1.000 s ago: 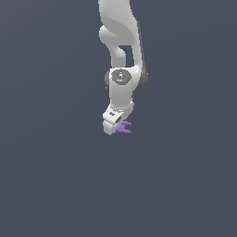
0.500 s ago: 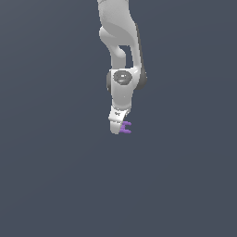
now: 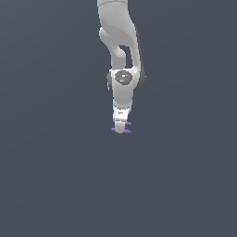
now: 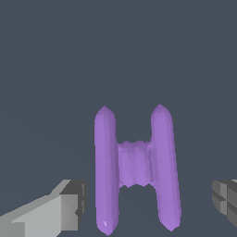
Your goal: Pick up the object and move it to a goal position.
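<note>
The object [image 4: 134,164] is a small purple H-shaped piece: two long prongs joined by a short crossbar. In the wrist view it lies between my fingers. My white gripper [image 4: 148,203] is open, one finger [image 4: 65,210] close beside one prong and the other finger [image 4: 226,198] farther from the second prong, neither touching it. In the exterior view my gripper [image 3: 121,128] points straight down over the object [image 3: 127,132], so only purple tips stick out on both sides of the fingers.
A plain dark grey floor [image 3: 55,176] fills both views, with no other items on it. The white arm [image 3: 121,41] comes down from the exterior view's top edge.
My wrist has turned and shifted toward the exterior view's right, over the object. The purple piece, earlier showing beside the fingers, is now mostly covered by them.
</note>
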You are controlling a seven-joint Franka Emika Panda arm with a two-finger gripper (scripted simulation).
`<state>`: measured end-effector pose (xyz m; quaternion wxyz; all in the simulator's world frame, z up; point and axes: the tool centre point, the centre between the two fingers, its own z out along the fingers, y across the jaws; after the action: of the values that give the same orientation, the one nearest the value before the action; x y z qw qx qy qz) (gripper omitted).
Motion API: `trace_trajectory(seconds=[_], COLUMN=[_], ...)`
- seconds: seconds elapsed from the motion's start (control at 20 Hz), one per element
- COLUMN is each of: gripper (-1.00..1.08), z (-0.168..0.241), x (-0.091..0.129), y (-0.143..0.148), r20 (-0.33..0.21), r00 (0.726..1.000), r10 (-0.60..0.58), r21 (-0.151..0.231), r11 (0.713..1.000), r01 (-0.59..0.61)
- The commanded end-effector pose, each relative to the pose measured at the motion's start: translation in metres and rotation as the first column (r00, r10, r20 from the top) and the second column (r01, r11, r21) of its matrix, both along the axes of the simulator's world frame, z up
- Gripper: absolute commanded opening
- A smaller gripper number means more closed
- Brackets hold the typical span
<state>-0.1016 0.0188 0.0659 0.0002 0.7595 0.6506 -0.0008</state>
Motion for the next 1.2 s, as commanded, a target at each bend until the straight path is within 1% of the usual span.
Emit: trace_trajectory(seconds=[0.0,0.45,0.9,1.15], gripper=[1.0,1.0,1.0,1.0], z=[-0.001,-0.006,-0.042,-0.051], x=[-0.002,-0.003,-0.004,-0.004], y=[0.001,0.001,0.001,0.001], r20=[0.001,0.001,0.0,0.001], r00=[1.0,0.999,0.999,0.999], r10=[0.025,0.033,0.037,0.038], r21=[0.001,0.001,0.001,0.001], r11=[1.0,0.999,0.999,0.999], r01=[-0.025,-0.033,-0.037,-0.038])
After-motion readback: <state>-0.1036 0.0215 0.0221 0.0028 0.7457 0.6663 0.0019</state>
